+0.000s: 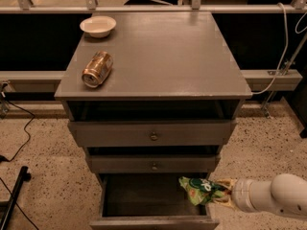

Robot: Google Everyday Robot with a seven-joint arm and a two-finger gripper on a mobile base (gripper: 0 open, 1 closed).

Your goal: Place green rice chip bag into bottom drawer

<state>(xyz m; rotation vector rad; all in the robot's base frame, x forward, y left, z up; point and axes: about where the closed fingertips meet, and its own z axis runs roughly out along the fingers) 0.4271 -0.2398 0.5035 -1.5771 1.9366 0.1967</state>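
The green rice chip bag (200, 189) is crumpled, bright green with white lettering. It hangs over the right side of the open bottom drawer (144, 195), a wide grey box with a dark interior. My gripper (223, 194) reaches in from the lower right on a white arm and is shut on the bag's right end. The bag sits just above the drawer's inside, near its right wall.
Two shallower knobbed drawers (153, 136) sit above, both slightly pulled out. On the cabinet top (168, 51) lie a gold-brown can (97, 69) on its side and a white bowl (98, 26). Cables run along the speckled floor at the left.
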